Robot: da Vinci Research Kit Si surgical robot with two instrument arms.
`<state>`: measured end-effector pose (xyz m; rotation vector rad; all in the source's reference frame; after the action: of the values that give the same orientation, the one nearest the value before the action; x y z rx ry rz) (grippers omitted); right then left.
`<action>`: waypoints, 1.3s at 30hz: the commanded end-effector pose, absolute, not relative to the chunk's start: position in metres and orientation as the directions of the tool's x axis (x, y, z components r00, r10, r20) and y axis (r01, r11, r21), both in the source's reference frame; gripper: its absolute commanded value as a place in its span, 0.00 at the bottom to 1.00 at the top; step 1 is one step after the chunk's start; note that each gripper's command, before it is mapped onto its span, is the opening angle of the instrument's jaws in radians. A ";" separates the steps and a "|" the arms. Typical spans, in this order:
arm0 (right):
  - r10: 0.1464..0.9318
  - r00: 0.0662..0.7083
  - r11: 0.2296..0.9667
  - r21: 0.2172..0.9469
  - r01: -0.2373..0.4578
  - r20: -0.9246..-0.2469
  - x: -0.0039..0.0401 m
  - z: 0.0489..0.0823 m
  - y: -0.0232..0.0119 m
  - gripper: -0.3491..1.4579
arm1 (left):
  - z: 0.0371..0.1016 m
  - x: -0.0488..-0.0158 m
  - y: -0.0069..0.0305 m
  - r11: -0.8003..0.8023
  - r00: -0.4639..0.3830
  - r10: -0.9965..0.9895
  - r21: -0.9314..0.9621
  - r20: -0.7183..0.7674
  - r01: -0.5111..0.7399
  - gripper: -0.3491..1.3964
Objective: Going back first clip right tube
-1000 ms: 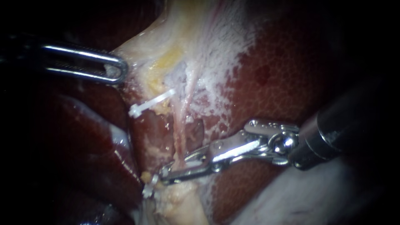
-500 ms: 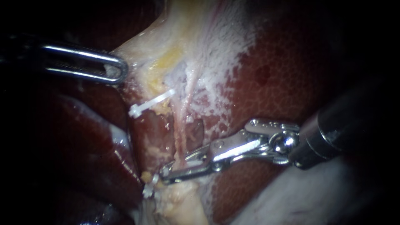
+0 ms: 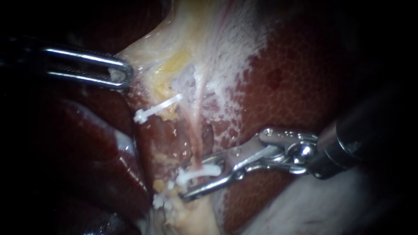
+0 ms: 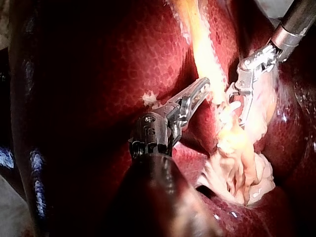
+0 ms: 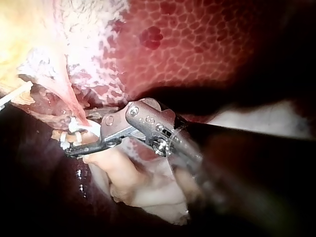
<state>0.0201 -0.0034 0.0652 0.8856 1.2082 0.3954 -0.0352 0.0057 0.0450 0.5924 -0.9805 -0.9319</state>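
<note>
1. White plastic, the clip [image 3: 204, 171] sits shut across the thin pink tube [image 3: 195, 130], at six o'clock from the middle of the endoscope view.
2. The right instrument [image 3: 198, 180] reaches in from four o'clock. Its jaws are spread, one on each side of the clip, and they do not pinch it.
3. At ten o'clock the left instrument [image 3: 119, 74] has its jaws pressed together on a fold of pale tissue [image 3: 148, 52].
4. An upper clip [image 3: 156, 108] lies at eleven o'clock from the first, well apart. A third clip [image 3: 159, 201] is at eight o'clock, near the lower jaw's tip.
5. Dark red liver [image 3: 283, 100] fills the two o'clock side.
</note>
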 end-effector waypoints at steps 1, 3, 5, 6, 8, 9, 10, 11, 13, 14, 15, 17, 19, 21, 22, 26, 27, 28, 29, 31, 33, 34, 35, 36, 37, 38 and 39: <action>0.682 0.336 0.631 0.755 0.177 -0.650 0.0202 0.0652 -0.0033 0.51 | 0.0450 -0.0352 0.0057 0.493 0.240 -0.870 0.779 0.432 0.387 0.00; 0.670 0.326 0.655 0.737 0.163 -0.667 0.0205 0.0652 -0.0032 0.52 | 0.0449 -0.0352 0.0057 0.493 0.240 -0.870 0.779 0.432 0.387 0.00; 0.663 0.318 0.670 0.727 0.150 -0.677 0.0206 0.0652 -0.0031 0.52 | 0.0449 -0.0352 0.0056 0.493 0.240 -0.870 0.779 0.432 0.387 0.00; 0.662 0.316 0.674 0.724 0.146 -0.680 0.0206 0.0652 -0.0031 0.52 | 0.0449 -0.0352 0.0056 0.493 0.240 -0.870 0.779 0.432 0.387 0.00; 0.647 0.316 0.687 0.711 0.154 -0.694 0.0206 0.0651 -0.0030 0.52 | 0.0449 -0.0352 0.0056 0.493 0.240 -0.870 0.779 0.432 0.387 0.00; 0.639 0.317 0.691 0.704 0.162 -0.701 0.0206 0.0651 -0.0030 0.52 | 0.0449 -0.0352 0.0056 0.493 0.240 -0.870 0.779 0.432 0.387 0.00; 0.635 0.317 0.694 0.700 0.167 -0.705 0.0205 0.0650 -0.0030 0.52 | 0.0449 -0.0352 0.0056 0.493 0.240 -0.870 0.779 0.432 0.387 0.00; 0.634 0.317 0.694 0.700 0.168 -0.705 0.0205 0.0650 -0.0031 0.52 | 0.0449 -0.0352 0.0056 0.493 0.240 -0.870 0.779 0.432 0.387 0.00; 0.621 0.316 0.705 0.687 0.174 -0.717 0.0206 0.0649 -0.0032 0.52 | 0.0449 -0.0352 0.0056 0.493 0.240 -0.870 0.779 0.432 0.387 0.00; 0.617 0.315 0.709 0.683 0.175 -0.721 0.0206 0.0649 -0.0032 0.52 | 0.0449 -0.0352 0.0056 0.493 0.240 -0.870 0.779 0.432 0.387 0.00; 0.608 0.314 0.716 0.674 0.179 -0.729 0.0206 0.0649 -0.0032 0.52 | 0.0449 -0.0352 0.0056 0.493 0.240 -0.870 0.779 0.432 0.387 0.00; 0.603 0.314 0.720 0.670 0.182 -0.733 0.0203 0.0649 -0.0032 0.52 | 0.0449 -0.0352 0.0056 0.493 0.240 -0.870 0.779 0.432 0.387 0.00; 0.594 0.313 0.726 0.661 0.188 -0.741 0.0198 0.0649 -0.0033 0.52 | 0.0449 -0.0352 0.0056 0.494 0.240 -0.870 0.779 0.432 0.387 0.00; 0.588 0.313 0.729 0.656 0.193 -0.746 0.0191 0.0649 -0.0033 0.52 | 0.0449 -0.0352 0.0055 0.494 0.240 -0.869 0.778 0.432 0.388 0.00; 0.588 0.313 0.729 0.656 0.194 -0.746 0.0188 0.0648 -0.0033 0.52 | 0.0450 -0.0352 0.0055 0.494 0.240 -0.869 0.778 0.432 0.388 0.00; 0.580 0.312 0.734 0.649 0.202 -0.753 0.0175 0.0647 -0.0030 0.52 | 0.0450 -0.0351 0.0054 0.494 0.240 -0.869 0.778 0.433 0.388 0.00; 0.581 0.308 0.734 0.649 0.201 -0.753 0.0172 0.0647 -0.0029 0.52 | 0.0450 -0.0351 0.0054 0.494 0.240 -0.869 0.778 0.433 0.388 0.00; 0.577 0.308 0.737 0.645 0.203 -0.757 0.0169 0.0646 -0.0028 0.52 | 0.0450 -0.0351 0.0054 0.494 0.240 -0.869 0.778 0.433 0.388 0.00; 0.568 0.306 0.743 0.636 0.208 -0.764 0.0166 0.0646 -0.0027 0.52 | 0.0450 -0.0351 0.0054 0.494 0.240 -0.869 0.778 0.433 0.388 0.00; 0.560 0.303 0.751 0.627 0.208 -0.771 0.0159 0.0645 -0.0026 0.52 | 0.0451 -0.0351 0.0053 0.495 0.240 -0.869 0.778 0.433 0.388 0.00; 0.552 0.300 0.759 0.618 0.206 -0.778 0.0151 0.0643 -0.0024 0.52 | 0.0451 -0.0351 0.0053 0.495 0.240 -0.869 0.777 0.434 0.388 0.00; 0.548 0.299 0.762 0.614 0.206 -0.781 0.0147 0.0641 -0.0023 0.52 | 0.0452 -0.0351 0.0053 0.495 0.240 -0.869 0.777 0.434 0.388 0.00; 0.546 0.297 0.766 0.610 0.203 -0.784 0.0141 0.0638 -0.0021 0.52 | 0.0452 -0.0351 0.0052 0.496 0.240 -0.868 0.777 0.434 0.388 0.00; 0.538 0.295 0.771 0.603 0.205 -0.789 0.0137 0.0636 -0.0018 0.52 | 0.0452 -0.0351 0.0052 0.496 0.240 -0.868 0.777 0.434 0.388 0.00; 0.536 0.294 0.774 0.600 0.205 -0.792 0.0133 0.0634 -0.0016 0.52 | 0.0453 -0.0351 0.0052 0.496 0.240 -0.868 0.777 0.434 0.388 0.00; 0.535 0.292 0.777 0.598 0.199 -0.793 0.0128 0.0630 -0.0012 0.52 | 0.0453 -0.0351 0.0052 0.496 0.240 -0.868 0.777 0.435 0.388 0.00; 0.534 0.290 0.779 0.595 0.196 -0.794 0.0124 0.0627 -0.0009 0.52 | 0.0454 -0.0351 0.0051 0.497 0.240 -0.868 0.776 0.435 0.388 0.00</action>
<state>0.0121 -0.0006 0.0624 0.6768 1.2845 0.2486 -0.0351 0.0051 0.0454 0.5876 -0.9809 -0.9306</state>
